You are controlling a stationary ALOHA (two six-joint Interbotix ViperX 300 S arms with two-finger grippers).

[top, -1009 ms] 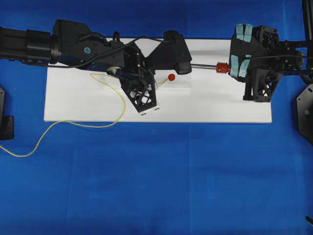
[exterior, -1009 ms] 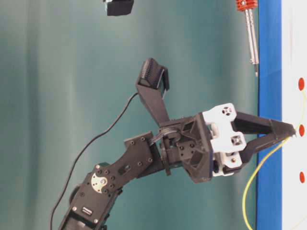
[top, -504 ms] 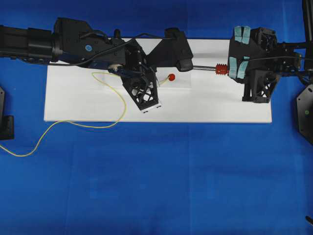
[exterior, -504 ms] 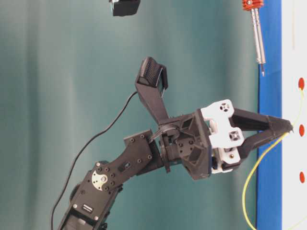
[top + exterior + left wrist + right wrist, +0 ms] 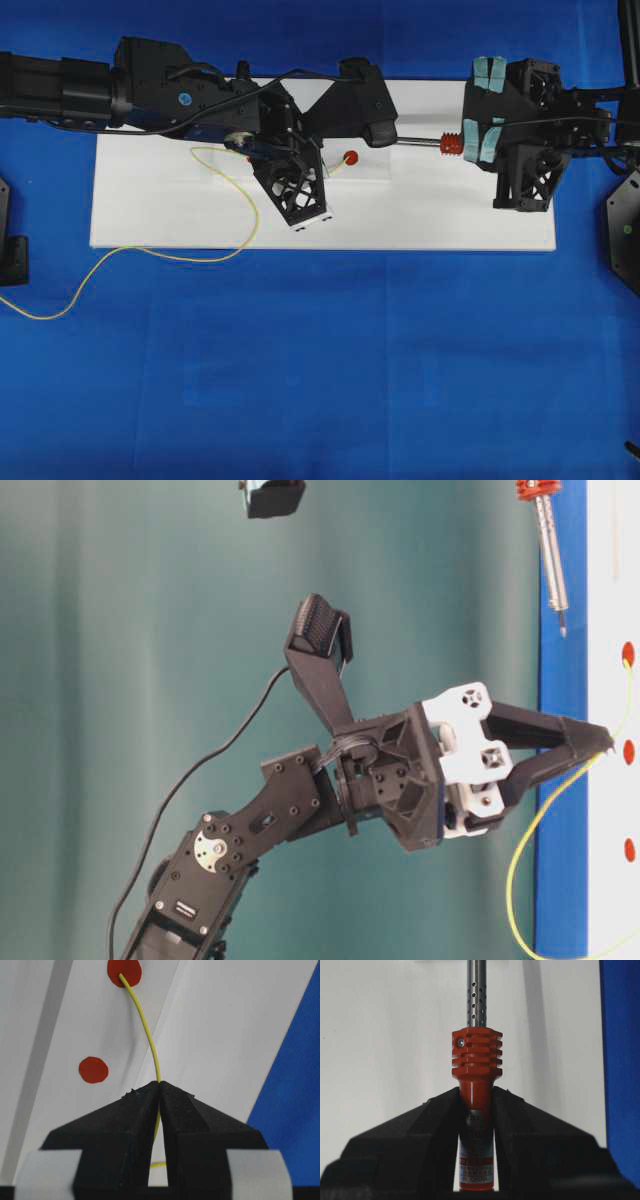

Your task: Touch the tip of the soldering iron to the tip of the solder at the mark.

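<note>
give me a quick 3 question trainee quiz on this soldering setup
1. True or false: the left gripper is shut on the solder.
2. What does the right gripper hold? A) soldering iron B) solder C) nothing
3. In the left wrist view, where does the solder's tip rest?

Key: 1 true. 2 A. 3 on the upper red mark of the white board; the iron's tip is not there in the table-level view.

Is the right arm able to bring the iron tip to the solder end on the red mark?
Probably yes: the soldering iron points toward the solder, with nothing visible between.
</note>
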